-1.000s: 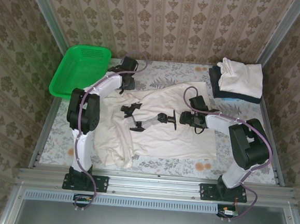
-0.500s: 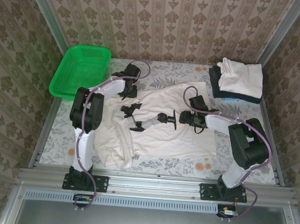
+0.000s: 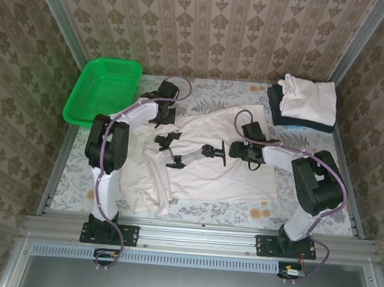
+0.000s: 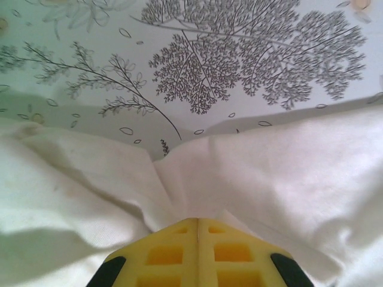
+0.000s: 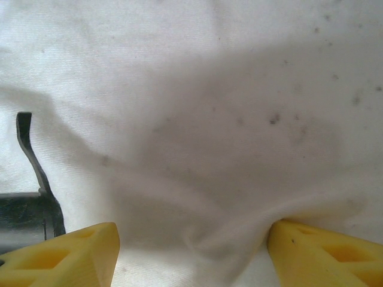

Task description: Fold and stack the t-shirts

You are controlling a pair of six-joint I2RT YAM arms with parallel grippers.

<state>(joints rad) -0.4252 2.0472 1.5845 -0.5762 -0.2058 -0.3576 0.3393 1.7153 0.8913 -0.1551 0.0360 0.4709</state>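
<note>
Cream t-shirt (image 3: 210, 168) lies spread over mid counter (image 3: 203, 91), long axis running roughly left-right across the top view, w/ a rumpled flap hanging toward the lower left. Left fingers (image 4: 198, 234) are clenched tight on its far edge, at the upper-left corner of the cloth: in the left wrist view the yellow tips meet w/ no gap and a tuck of fabric gathers right at them. From that pinch nearly all the shirt lies toward the bottom and right of the top view, so I judge any fold has to carry the edge that way, over the body of the shirt.

Right fingers (image 3: 240, 152) rest on the right half of the shirt, spread wide and released; a low ridge of cloth sits betw them but nothing is gripped. Left arm is nearer the pinched corner, right arm nearer the right hem and the folded stack (image 3: 308, 103) at upper right, cream piece on top of a navy one.

Blk-and-white jointed piece (image 3: 194, 156) lies on the cloth betw the two arms; can't tell what it is. Green basket (image 3: 81, 108) sits upper left, apart from the shirt.

No brand, label or readable writing; counter cover carries a printed tree/leaf pattern, no text
</note>
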